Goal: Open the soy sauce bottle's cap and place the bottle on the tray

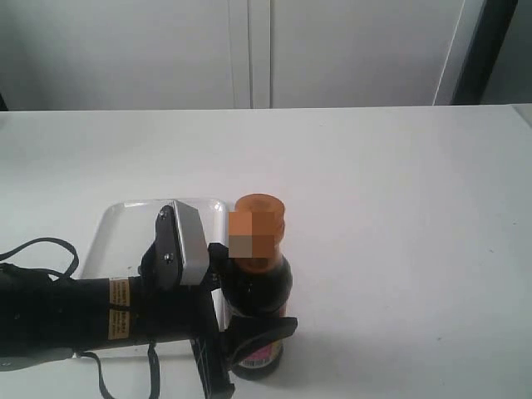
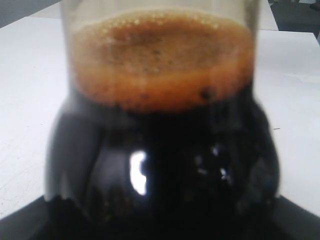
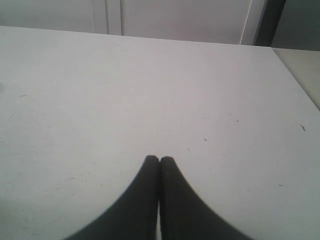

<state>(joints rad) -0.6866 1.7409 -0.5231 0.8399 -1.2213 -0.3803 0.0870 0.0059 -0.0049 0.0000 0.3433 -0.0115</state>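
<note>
**Bottle upright in the left hand, beside the tray**

Nearest the camera, the left hand point(image 1: 252, 293) had closed on the soy sauce bottle point(image 1: 268, 287), one dark finger point(image 1: 278, 328) across the front of its lower body and the other behind its shoulder. The left wrist view showed the dark glass filling the space between the fingers, with brown froth on the liquid. The bottle stood upright, its long axis vertical and its neck pointing up, and its base appeared to rest on the surface point(image 1: 399, 208). The orange cap point(image 1: 258, 208) sat on top, apparently closed. Just behind and to the left lay the tray point(image 1: 133, 229), partly hidden by the arm; the bottle was beside its right edge, not on it. Elsewhere, the right hand point(image 3: 159, 162) hung over bare surface, fingertips pressed together and holding nothing.
</note>
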